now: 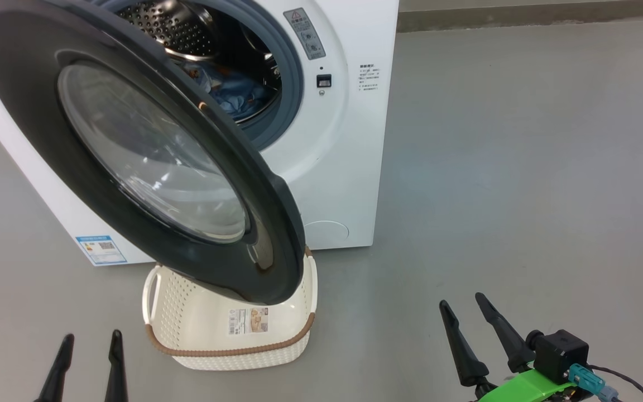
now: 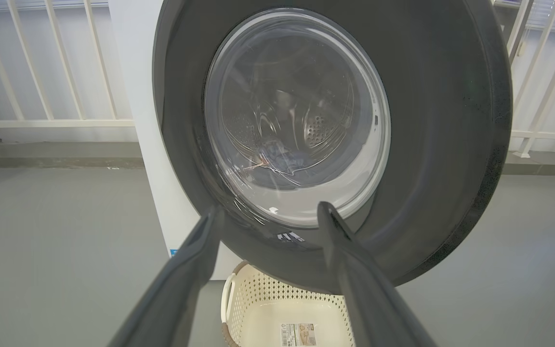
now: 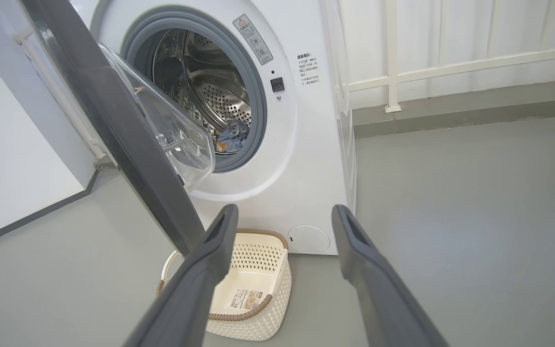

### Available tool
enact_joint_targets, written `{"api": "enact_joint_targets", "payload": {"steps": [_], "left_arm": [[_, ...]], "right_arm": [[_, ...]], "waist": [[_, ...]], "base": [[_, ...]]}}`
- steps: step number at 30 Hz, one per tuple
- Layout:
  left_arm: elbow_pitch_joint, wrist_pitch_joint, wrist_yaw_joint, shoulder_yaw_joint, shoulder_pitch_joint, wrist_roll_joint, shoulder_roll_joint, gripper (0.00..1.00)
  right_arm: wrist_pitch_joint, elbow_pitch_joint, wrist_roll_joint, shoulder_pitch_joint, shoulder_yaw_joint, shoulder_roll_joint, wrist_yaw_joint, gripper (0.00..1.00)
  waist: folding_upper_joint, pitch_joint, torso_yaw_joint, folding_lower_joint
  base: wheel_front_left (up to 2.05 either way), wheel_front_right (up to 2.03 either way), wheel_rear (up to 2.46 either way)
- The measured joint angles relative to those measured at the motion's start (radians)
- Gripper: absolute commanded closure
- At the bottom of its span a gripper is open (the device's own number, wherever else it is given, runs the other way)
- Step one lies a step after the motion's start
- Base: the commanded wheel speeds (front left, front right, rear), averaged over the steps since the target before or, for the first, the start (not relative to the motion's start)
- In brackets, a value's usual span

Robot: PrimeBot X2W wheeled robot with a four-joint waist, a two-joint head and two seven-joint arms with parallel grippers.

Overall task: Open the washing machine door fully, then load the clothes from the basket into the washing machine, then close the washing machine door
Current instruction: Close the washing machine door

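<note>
Grey floor [image 1: 522,167] ran around the rig, with a white railing [image 3: 451,67] along the back wall in the right wrist view.

Machine: you had the washing machine [image 1: 349,167] at the upper left of the head view, with a blue energy sticker [image 1: 101,249] at the lower left corner of its front.

Door: the washing machine door [image 1: 31,111] stood partly open, swung out toward the head camera from its left side. Its glossy black ring and bulging glass window [image 1: 148,156] hid the left part of the drum opening in that view. Its lower edge hung above the far part of the basket [image 1: 232,352].

Clothes: the clothes [image 1: 240,95] lay low inside the steel drum [image 1: 171,25], just behind the grey-blue rubber ring [image 1: 293,84]. You could see blue cloth with orange marks. Through the door glass in the left wrist view the bundle showed only as a blur.

Basket: it sat on the floor just in front of the machine, below the door. Its bottom showed, with the label sticker [image 1: 248,320] on it.

Grippers: your left gripper [image 1: 92,333] was at the lower left of the head view, jaws apart and holding nothing. It was short of the door and pointed at its outer face. Your right gripper [image 1: 460,298] was at the lower right, over the floor to the right of the basket, jaws likewise apart and holding nothing. Neither touched the door, the basket or the machine.
</note>
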Motion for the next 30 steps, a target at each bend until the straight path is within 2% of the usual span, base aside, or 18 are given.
{"api": "enact_joint_targets", "payload": {"steps": [10,30], "left_arm": [[0.046,0.0,0.0,0.037,0.006,0.027,-0.023,0.0],[0.066,0.0,0.0,0.045,0.006,0.028,-0.032,0.0]], "right_arm": [[0.0,-0.002,0.0,0.0,0.0,0.0,0.0,0.0],[0.0,-0.002,0.0,0.0,0.0,0.0,0.0,0.0]], "waist": [[0.0,0.001,-0.003,0.0],[0.0,0.001,-0.006,0.0]], "base": [[0.0,0.0,0.0],[0.0,0.0,0.0]]}}
